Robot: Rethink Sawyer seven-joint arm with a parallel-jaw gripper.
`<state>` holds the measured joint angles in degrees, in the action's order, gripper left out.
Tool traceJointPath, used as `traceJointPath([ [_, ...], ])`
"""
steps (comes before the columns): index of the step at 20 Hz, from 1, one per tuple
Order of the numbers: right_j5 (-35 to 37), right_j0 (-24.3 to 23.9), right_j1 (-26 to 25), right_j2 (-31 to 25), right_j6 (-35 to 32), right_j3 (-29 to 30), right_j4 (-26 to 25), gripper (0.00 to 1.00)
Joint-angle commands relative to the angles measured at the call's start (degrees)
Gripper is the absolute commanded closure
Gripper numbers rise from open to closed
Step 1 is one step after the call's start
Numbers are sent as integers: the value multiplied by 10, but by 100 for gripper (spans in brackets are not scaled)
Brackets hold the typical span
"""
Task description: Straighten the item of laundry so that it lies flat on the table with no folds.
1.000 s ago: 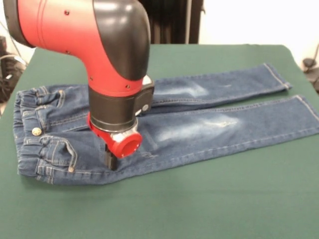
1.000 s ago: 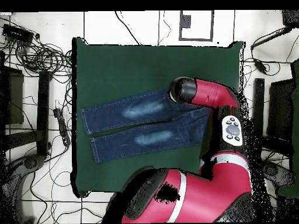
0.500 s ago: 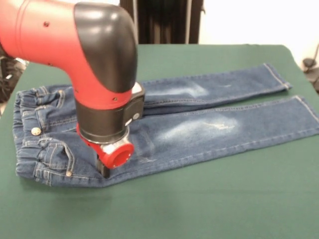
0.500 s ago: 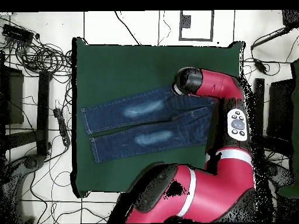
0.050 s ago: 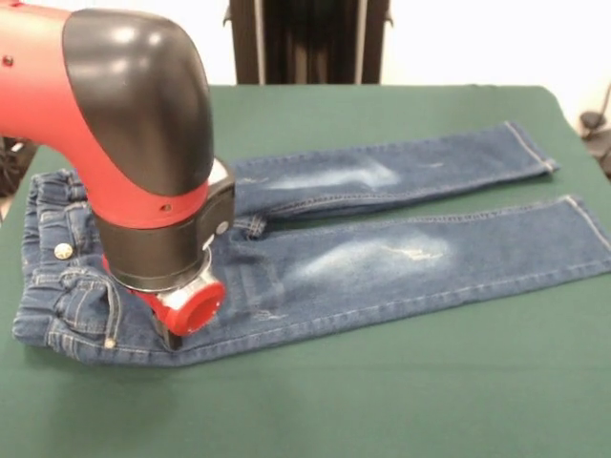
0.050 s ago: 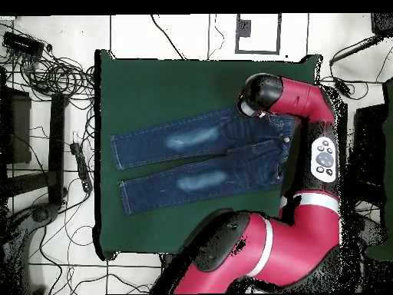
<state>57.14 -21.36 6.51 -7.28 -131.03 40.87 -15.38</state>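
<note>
The item of laundry (image 5: 382,258), small blue jeans with faded thigh patches, lies on the green table (image 5: 401,401). Its waistband is at the left and both legs stretch to the right, slightly apart. My gripper (image 5: 172,336) shows as one dark tip under the red wrist cap. It is down on the near hip edge of the jeans and shut on the denim there. The waistband is bunched and rumpled around it. In the overhead view the jeans (image 6: 192,157) lie mid-table (image 6: 169,84), and the arm's black and red wrist (image 6: 259,95) hides the gripper.
The arm's bulk (image 6: 299,200) covers the table's right side and lower right corner in the overhead view. Cables (image 6: 54,73) and dark stands lie on the floor beyond the table's left edge. A dark object (image 5: 310,38) stands behind the table's far edge.
The arm has moved left and slightly nearer in the front view, dragging the hip and waistband with it. The jeans' near leg slid slightly nearer, and the waistband shifted slightly left and nearer.
</note>
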Motion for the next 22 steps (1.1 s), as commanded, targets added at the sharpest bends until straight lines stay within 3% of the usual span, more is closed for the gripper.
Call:
traceJointPath([
  [1,4,5,53,-40,147,41,-11,100],
  [6,-20,10,74,-36,118,86,-7,100],
  [17,16,-2,28,-61,173,-1,-21,100],
  [22,-8,3,69,-42,123,87,-10,100],
])
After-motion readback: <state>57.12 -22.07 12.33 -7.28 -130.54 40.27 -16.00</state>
